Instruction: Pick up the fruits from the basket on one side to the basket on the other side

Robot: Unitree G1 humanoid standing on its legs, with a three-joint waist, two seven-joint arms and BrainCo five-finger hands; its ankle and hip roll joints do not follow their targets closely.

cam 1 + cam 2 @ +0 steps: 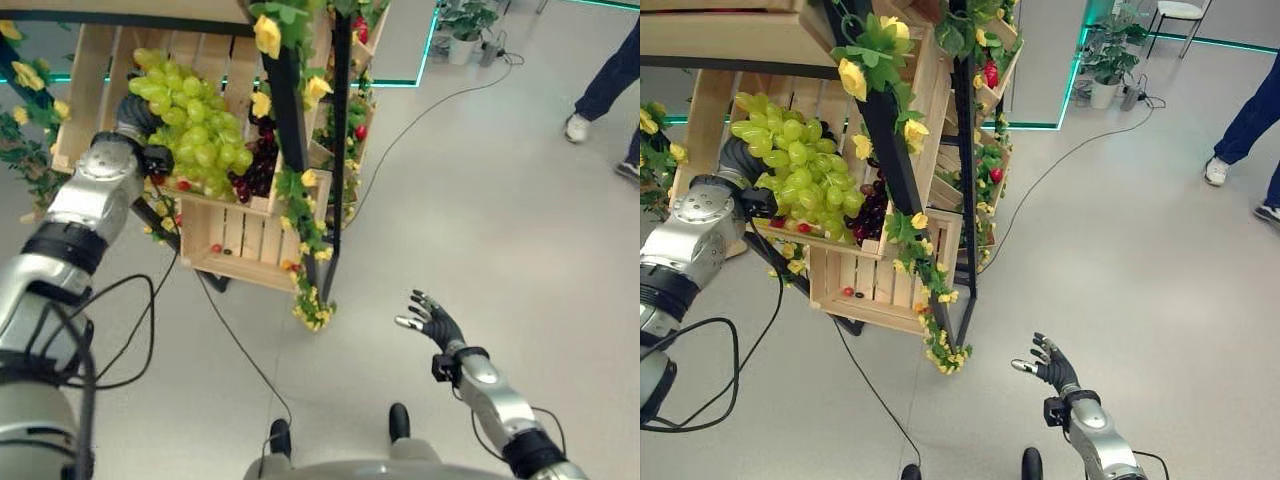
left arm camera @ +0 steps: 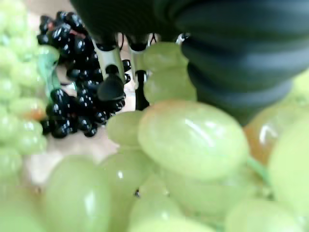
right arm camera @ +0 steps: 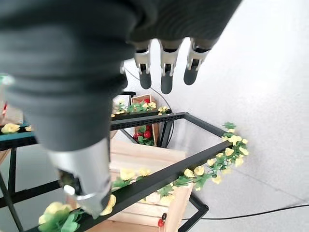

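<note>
The green grapes (image 1: 192, 128) lie heaped in a slanted wooden crate (image 1: 222, 205) in the upper left of the frame, with a smaller bunch of dark grapes (image 1: 256, 168) just beside them toward the crate's lower right corner. The heap's long axis runs from the crate's upper left down to its lower right. The left hand (image 1: 143, 125) is the nearer one by far: it reaches into the crate at the heap's left edge, against the green grapes. In the left wrist view its fingers (image 2: 111, 72) point past the green grapes toward the dark bunch, but whether they have closed on anything I cannot tell. The right hand (image 1: 432, 320) hangs well apart at lower right, fingers spread, holding nothing.

The crate sits in a black-framed stand (image 1: 338, 150) trimmed with yellow flowers (image 1: 268, 36), above an almost bare lower crate (image 1: 245, 245). Pale grey floor (image 1: 500, 200) surrounds it; a person's legs (image 1: 610, 90) stand at the upper right.
</note>
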